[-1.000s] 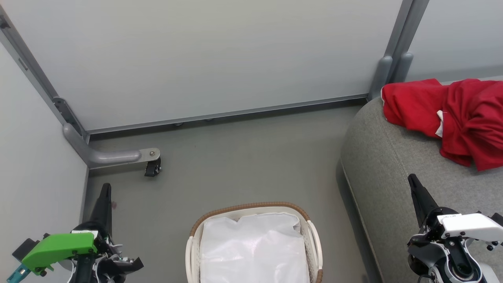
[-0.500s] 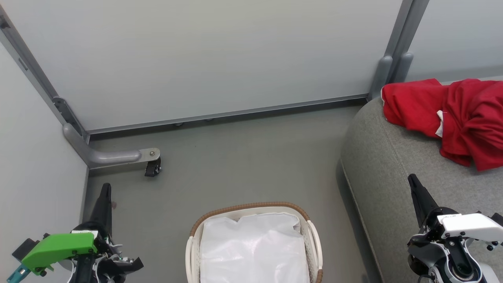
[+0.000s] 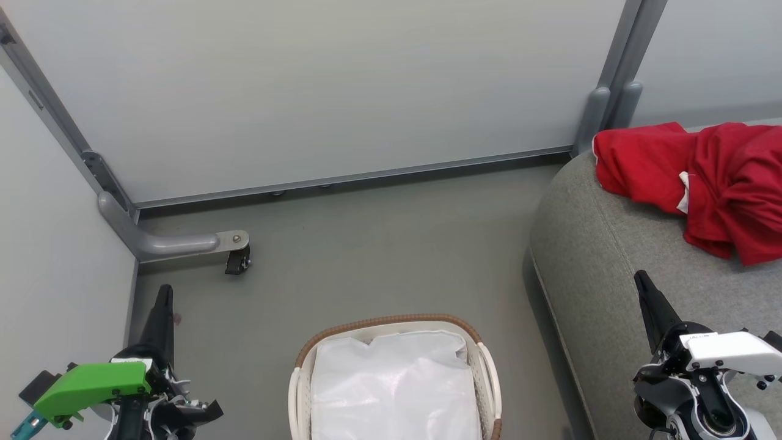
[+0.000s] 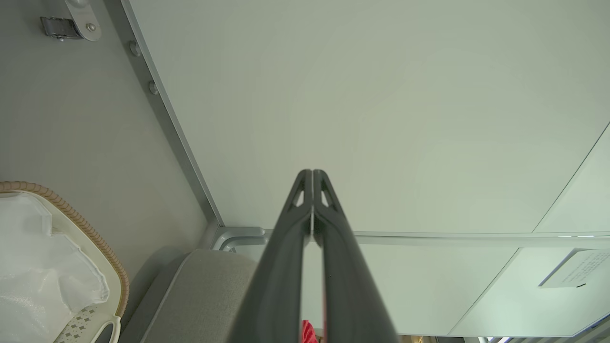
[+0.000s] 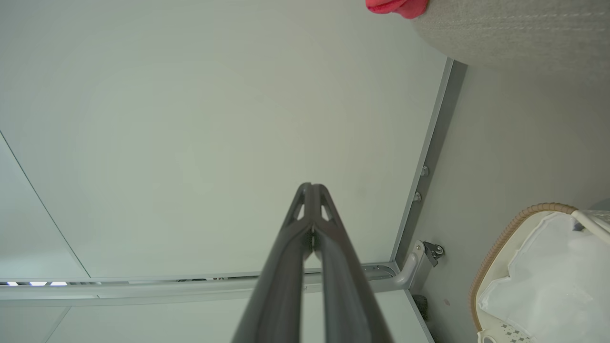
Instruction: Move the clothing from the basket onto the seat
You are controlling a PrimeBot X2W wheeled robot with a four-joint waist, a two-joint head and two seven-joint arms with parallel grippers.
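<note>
1. We judge the main risk to be the red garments [image 3: 702, 177] slipping. They lie bunched at the upper right of the head view, on the grey seat [image 3: 611, 263], and one lobe reaches close to the cushion's rounded edge, where loose fabric could slide to the floor [image 3: 366, 244].
2. A second risk is a careless arm move. The right gripper [image 3: 640, 278] hangs over the seat at the lower right, so sweeping it up the frame could drag or push the pile off.
3. The basket [image 3: 391, 321] at the bottom centre shows a white liner [image 3: 394, 385] and nothing red. The frame's lower edge cuts the basket off, so we cannot rule out something there; otherwise the job looks done.
4. A reach into the basket could snag the loose liner and pull it out.
5. Both pairs of fingers are pressed together and hold nothing, as each wrist view shows along its own gripper.
6. The garments lie well apart from the left gripper [image 3: 163, 293], which is at the lower left over the floor. They are nearer the right one, above and to its right, with bare cushion between.
7. The white tag [image 3: 685, 192] faces the frame's centre.
</note>
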